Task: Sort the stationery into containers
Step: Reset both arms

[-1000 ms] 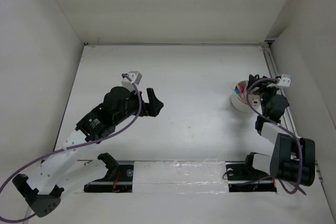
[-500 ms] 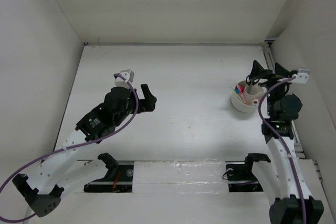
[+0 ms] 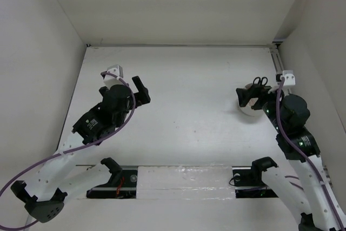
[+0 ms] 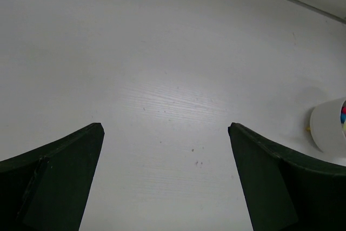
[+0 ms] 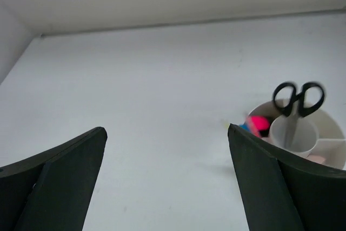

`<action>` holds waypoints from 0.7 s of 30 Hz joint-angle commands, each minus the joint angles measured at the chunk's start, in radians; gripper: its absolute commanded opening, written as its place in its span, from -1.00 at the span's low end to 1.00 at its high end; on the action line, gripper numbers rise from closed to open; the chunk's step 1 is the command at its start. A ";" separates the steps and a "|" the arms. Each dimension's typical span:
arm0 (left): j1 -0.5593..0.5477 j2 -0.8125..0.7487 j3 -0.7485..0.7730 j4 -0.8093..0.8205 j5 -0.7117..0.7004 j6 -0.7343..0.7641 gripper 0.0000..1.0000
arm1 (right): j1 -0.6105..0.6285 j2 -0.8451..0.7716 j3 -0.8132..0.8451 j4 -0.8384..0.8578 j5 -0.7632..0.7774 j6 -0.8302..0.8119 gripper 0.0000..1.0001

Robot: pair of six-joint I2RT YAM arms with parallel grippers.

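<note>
Hiding tub partly, right pincer; scissors upright

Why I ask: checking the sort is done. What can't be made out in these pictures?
Top view: tub mostly behind the right gripper; contents too small to name, only scissors handles show.
Right wrist view: tub's near side behind a finger; scissors blurred; coloured items unidentifiable.
Left wrist view: tub cut off by the right edge.
</note>
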 commanded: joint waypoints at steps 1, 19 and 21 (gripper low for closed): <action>0.004 -0.029 0.007 -0.041 -0.115 -0.032 1.00 | 0.033 -0.109 0.044 -0.161 -0.157 -0.007 1.00; 0.004 -0.267 -0.079 -0.124 -0.166 -0.159 1.00 | 0.043 -0.263 0.122 -0.396 -0.334 -0.044 1.00; 0.004 -0.291 -0.099 -0.089 -0.166 -0.149 1.00 | 0.043 -0.263 0.122 -0.396 -0.324 -0.044 1.00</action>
